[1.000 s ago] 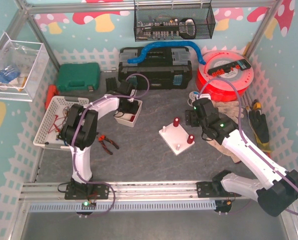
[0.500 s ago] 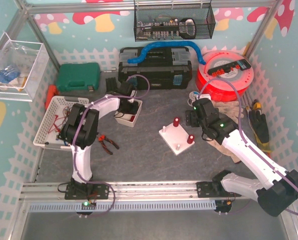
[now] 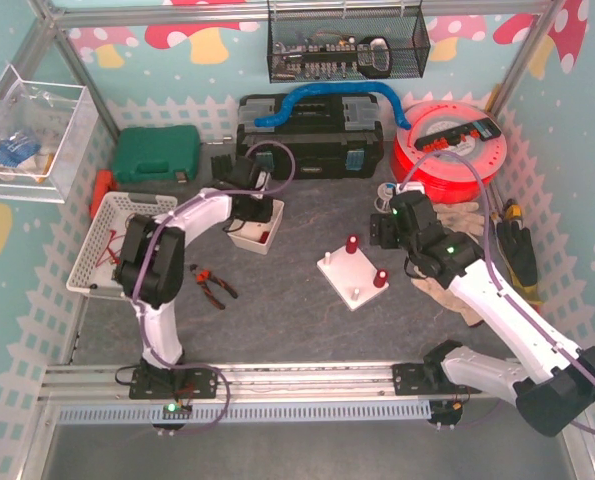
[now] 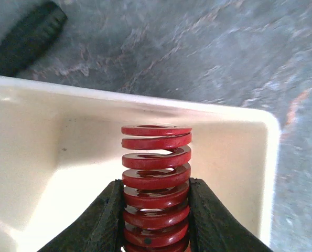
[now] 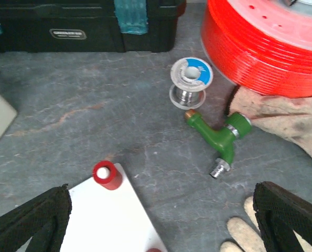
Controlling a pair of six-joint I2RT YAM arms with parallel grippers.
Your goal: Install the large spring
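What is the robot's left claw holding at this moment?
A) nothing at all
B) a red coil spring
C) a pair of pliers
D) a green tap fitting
B: in the left wrist view, the left gripper has its black fingers pressed against both sides of the red coil spring, with the white bin behind it.

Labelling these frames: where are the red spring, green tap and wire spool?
red spring (image 4: 156, 178), left wrist view, middle coil.
green tap (image 5: 217, 135), right wrist view, body.
wire spool (image 5: 192, 74), right wrist view, top flange.
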